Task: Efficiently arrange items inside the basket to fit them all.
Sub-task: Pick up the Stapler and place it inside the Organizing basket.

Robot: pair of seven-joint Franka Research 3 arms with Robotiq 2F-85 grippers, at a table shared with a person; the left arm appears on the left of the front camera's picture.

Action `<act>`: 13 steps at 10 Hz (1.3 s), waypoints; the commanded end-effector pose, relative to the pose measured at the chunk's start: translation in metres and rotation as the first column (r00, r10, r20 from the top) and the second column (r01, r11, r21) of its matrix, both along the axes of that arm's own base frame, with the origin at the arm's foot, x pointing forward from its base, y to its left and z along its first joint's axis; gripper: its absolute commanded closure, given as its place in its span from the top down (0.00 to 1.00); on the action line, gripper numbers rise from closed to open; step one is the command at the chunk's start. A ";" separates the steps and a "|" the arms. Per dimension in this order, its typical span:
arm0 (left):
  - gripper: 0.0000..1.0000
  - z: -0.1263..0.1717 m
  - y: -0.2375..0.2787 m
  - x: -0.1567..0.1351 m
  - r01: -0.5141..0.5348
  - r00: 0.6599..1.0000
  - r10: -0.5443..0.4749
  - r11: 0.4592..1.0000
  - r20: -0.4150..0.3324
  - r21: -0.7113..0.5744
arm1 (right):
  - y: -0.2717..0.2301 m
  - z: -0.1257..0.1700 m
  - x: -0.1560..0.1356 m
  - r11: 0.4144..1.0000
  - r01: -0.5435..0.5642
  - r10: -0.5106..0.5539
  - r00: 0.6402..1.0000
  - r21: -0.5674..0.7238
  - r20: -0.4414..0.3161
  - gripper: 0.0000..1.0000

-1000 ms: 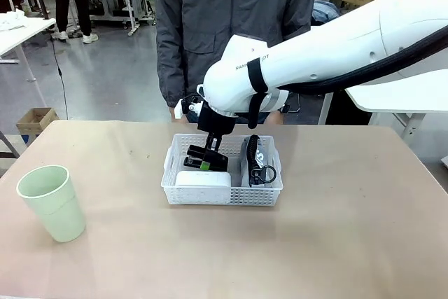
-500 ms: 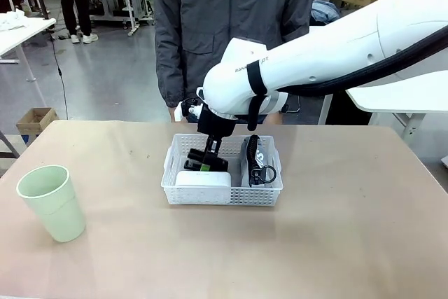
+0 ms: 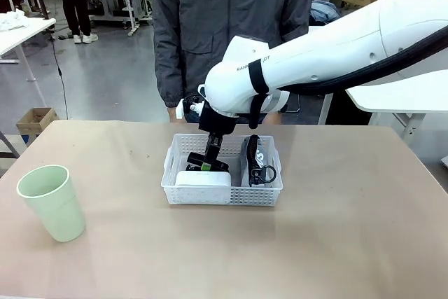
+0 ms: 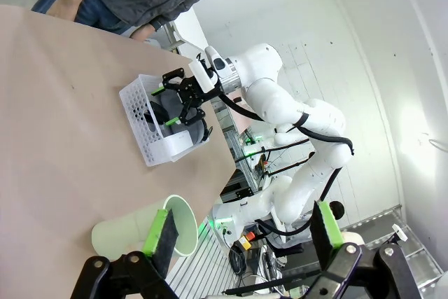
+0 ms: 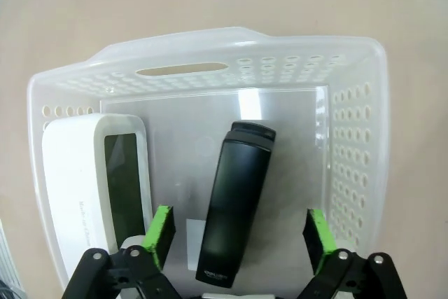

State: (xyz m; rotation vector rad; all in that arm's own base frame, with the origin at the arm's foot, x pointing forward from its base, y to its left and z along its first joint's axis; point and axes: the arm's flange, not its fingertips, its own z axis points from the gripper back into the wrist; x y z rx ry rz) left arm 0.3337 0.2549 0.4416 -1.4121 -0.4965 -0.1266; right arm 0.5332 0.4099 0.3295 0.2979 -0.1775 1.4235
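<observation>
Right wrist view: the right fingers are spread wide, their green pads well apart and gripping nothing; between them and lower down, the stapler lies flat on the floor of the basket, tilted a little off the line of the walls; whether either pad touches it cannot be told. Just beside the stapler lies the block, white with a dark panel on its side face, set lengthwise close along one long wall; the short wall with the handle cut-out lies beyond both.

Front view: the right arm comes in from the right and reaches down into the left half of the basket; the block lies along the near wall, just below the fingers; the pouch stands on edge in the right half, with its black strap and ring toward the near wall. The basket sits near the middle of the surface, toward its far edge; a person in a grey jacket stands close behind that edge. The cup stands upright at the left of the surface, well apart from the basket and outside it.

Left wrist view: the left fingers are open with nothing between them, above the surface; the cup is near them, partly behind one pad; the basket and the right arm are farther off.
</observation>
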 end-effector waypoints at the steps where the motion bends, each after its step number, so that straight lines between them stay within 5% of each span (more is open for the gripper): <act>1: 1.00 0.003 -0.002 -0.002 -0.010 1.000 0.010 1.000 -0.009 -0.008 | -0.020 0.016 -0.008 1.000 0.022 -0.022 0.997 0.006 0.073 1.00; 3: 1.00 0.003 -0.002 -0.002 -0.010 1.000 0.010 1.000 -0.009 -0.008 | -0.060 0.053 -0.016 0.995 0.038 -0.048 0.994 0.094 0.099 1.00; 5: 1.00 0.003 -0.002 -0.002 -0.010 1.000 0.010 1.000 -0.009 -0.008 | -0.129 0.095 -0.035 0.960 0.151 -0.132 0.987 0.236 -0.093 1.00; 7: 1.00 0.003 -0.002 -0.002 -0.010 1.000 0.010 1.000 -0.009 -0.008 | -0.212 0.129 -0.066 0.815 0.369 -0.325 0.930 0.448 -0.174 1.00; 8: 1.00 0.003 -0.002 -0.002 -0.010 1.000 0.010 1.000 -0.009 -0.008 | -0.256 0.138 -0.082 0.707 0.467 -0.426 0.880 0.530 -0.207 1.00; 9: 1.00 0.003 -0.002 -0.002 -0.010 1.000 0.010 1.000 -0.009 -0.008 | -0.302 0.145 -0.099 0.542 0.561 -0.459 0.821 0.626 -0.339 1.00; 11: 1.00 0.003 -0.002 -0.002 -0.010 1.000 0.010 1.000 -0.009 -0.008 | -0.383 0.139 -0.122 0.265 0.715 -0.247 0.699 0.647 -0.671 1.00; 12: 1.00 0.003 -0.002 -0.002 -0.010 1.000 0.010 1.000 -0.009 -0.008 | -0.434 0.122 -0.134 0.055 0.848 -0.312 0.516 0.527 -0.798 1.00; 13: 1.00 0.003 -0.002 -0.002 -0.010 1.000 0.010 1.000 -0.009 -0.008 | -0.488 0.093 -0.157 -0.121 0.852 -0.216 0.478 0.510 -0.851 1.00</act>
